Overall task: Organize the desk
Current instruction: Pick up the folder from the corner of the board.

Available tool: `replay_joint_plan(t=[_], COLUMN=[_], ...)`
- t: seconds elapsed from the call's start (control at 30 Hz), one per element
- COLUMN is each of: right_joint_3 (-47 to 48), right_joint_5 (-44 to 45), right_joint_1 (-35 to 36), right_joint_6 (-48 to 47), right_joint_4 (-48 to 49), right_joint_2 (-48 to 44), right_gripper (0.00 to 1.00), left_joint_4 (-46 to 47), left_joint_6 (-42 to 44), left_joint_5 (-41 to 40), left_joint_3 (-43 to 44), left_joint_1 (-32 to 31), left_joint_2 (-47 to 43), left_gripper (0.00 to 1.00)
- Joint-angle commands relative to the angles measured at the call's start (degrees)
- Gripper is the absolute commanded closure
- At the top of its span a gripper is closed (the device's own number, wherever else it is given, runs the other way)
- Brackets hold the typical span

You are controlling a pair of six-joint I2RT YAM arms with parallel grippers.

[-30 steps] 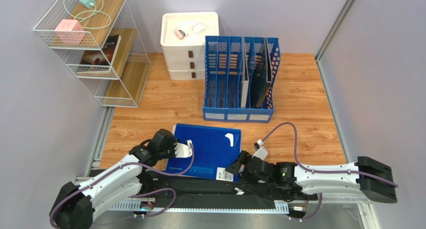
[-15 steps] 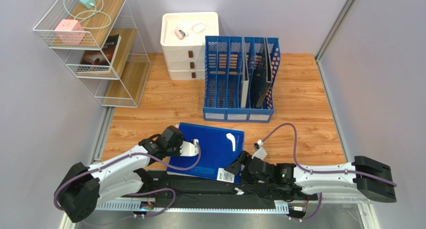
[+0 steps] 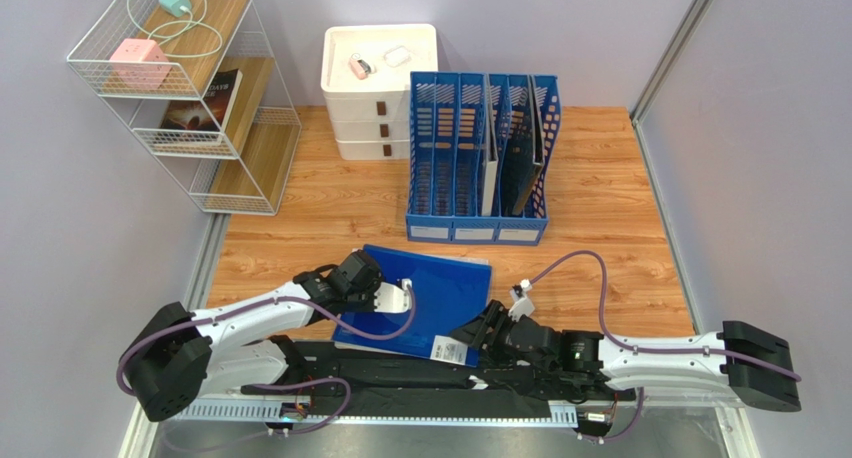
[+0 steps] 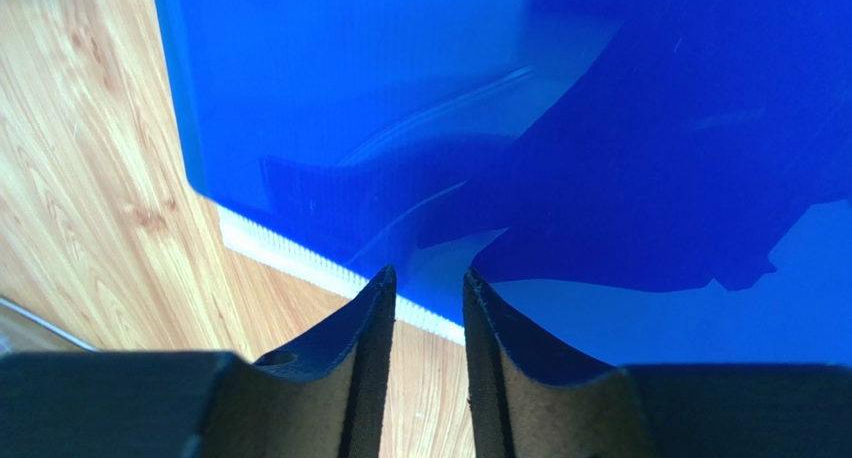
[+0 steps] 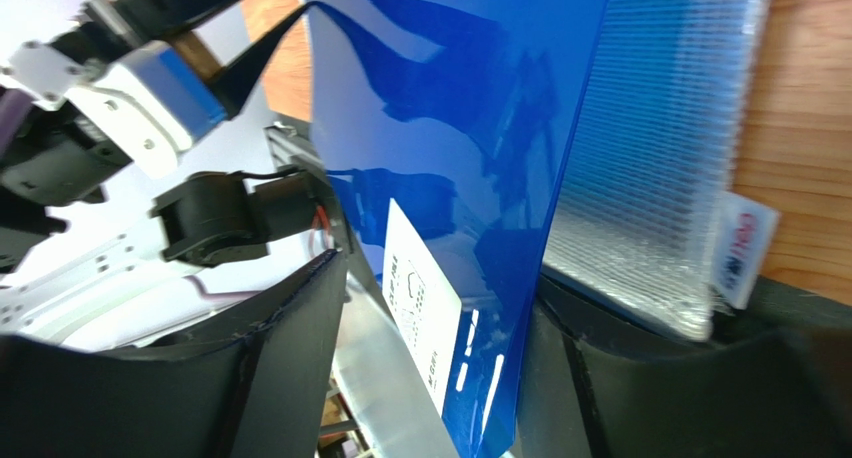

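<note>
Near edge of the desk (image 3: 620, 198): the blue folder (image 3: 430, 293) lies here, skewed, between the two arms and well in front of the file rack.
Desk itself: a big orange-brown wood top that runs from the arm bases back to the purple wall, with everything else sitting on it.
Left gripper (image 4: 427, 283): over the folder's left side. On the wrist cam its fingers (image 4: 370, 328) are only a sliver apart, tips right at the folder's pale edge, nothing pinched between them.
Right gripper (image 5: 440, 288): at the folder's near right corner, spread wide and straddling it. One finger (image 5: 600, 378) looks pressed against that side and the other has daylight beside it, so it's not clamped.
Folder up close: glossy, with a white label (image 5: 425, 313) near the corner and a silvery ribbed sheet (image 5: 650, 158) lying against it.
Back of the desk: blue file rack (image 3: 478, 168) with flat things standing in its right slots, and a white drawer unit (image 3: 375, 88) just beside it on the left.
Far left: white wire shelf (image 3: 185, 108) with a pink cube (image 3: 138, 60) on its top board.
</note>
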Motion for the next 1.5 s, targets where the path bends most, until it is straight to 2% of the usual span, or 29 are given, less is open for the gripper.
replay_joint_plan(t=[0.0,0.07,0.1,0.37,0.5,0.57,0.67,0.7,0.8,0.87,0.97,1.13,1.17,1.27,1.3,1.33,1.37,1.4,1.47], right_joint_3=[0.8,1.2,1.2,2.8,4.8,6.1,11.2,12.6,20.8,28.0,39.0,57.5,63.5,73.2,79.7,84.0,87.9,95.6,101.8], right_joint_5=[2.5,3.0,3.3,4.1,3.5,4.1,6.6,7.7,10.2,12.7,16.4,23.6,23.8,25.5,26.5,29.4,30.9,33.7,36.2], right_joint_1=[0.4,0.5,0.5,0.4,0.3,0.4,1.1,2.0,3.2,4.7,6.3,8.4,8.4,9.4,9.9,10.4,11.1,11.0,11.0], right_joint_6=[-1.6,-1.6,-1.4,-1.8,-3.2,-6.2,-10.7,-12.4,-18.4,-21.0,-26.2,-32.2,-33.1,-35.6,-36.1,-35.4,-35.0,-34.6,-33.1], right_joint_4=[5.8,5.4,6.0,10.4,12.6,11.9,4.5,-1.0,-12.5,-19.1,-36.6,-56.3,-61.3,-71.4,-74.2,-77.5,-85.0,-88.7,-98.3], right_joint_2=[-2.3,-2.7,-2.7,3.0,7.9,8.9,9.6,9.6,8.9,8.2,8.1,12.2,14.8,21.5,23.2,24.9,28.7,30.5,34.9], right_gripper=[0.43,0.49,0.57,0.77,1.00,1.00,1.00,1.00,1.00,1.00,1.00,1.00,1.00,1.00,1.00,1.00,1.00,1.00,1.00], left_joint_4=[0.0,0.5,0.7,1.8,2.5,4.0,4.4,3.9,4.7,4.4,6.0,8.8,9.1,10.7,11.7,12.2,12.6,12.8,12.8], left_joint_6=[-3.3,-3.6,-3.7,-4.3,-5.0,-7.5,-12.0,-13.4,-18.2,-20.1,-20.4,-22.4,-22.6,-23.2,-23.5,-23.7,-23.8,-23.9,-23.9], left_joint_5=[3.2,3.5,3.6,3.5,2.2,0.2,-2.2,-2.5,-6.8,-6.9,-7.4,-8.8,-8.9,-8.8,-7.7,-7.4,-6.9,-6.8,-6.1], left_joint_3=[1.3,1.3,1.3,0.8,0.7,1.2,3.0,4.2,6.2,7.2,7.0,4.9,4.6,3.5,2.8,2.4,2.1,2.0,1.9], left_joint_1=[-1.9,-2.2,-2.4,-3.3,-3.4,-3.4,-3.4,-3.3,-2.3,-0.7,2.9,8.0,8.7,11.4,12.7,13.1,13.5,13.9,14.3], left_joint_2=[2.1,2.2,2.6,2.8,0.1,-1.8,-9.3,-14.6,-25.1,-31.0,-36.5,-39.8,-39.6,-38.2,-37.8,-37.6,-36.7,-36.3,-35.2], left_gripper=[0.63,0.63,0.63,0.64,0.64,0.65,0.66,0.66,0.66,0.65,0.65,0.65,0.65,0.65,0.65,0.65,0.65,0.65,0.65])
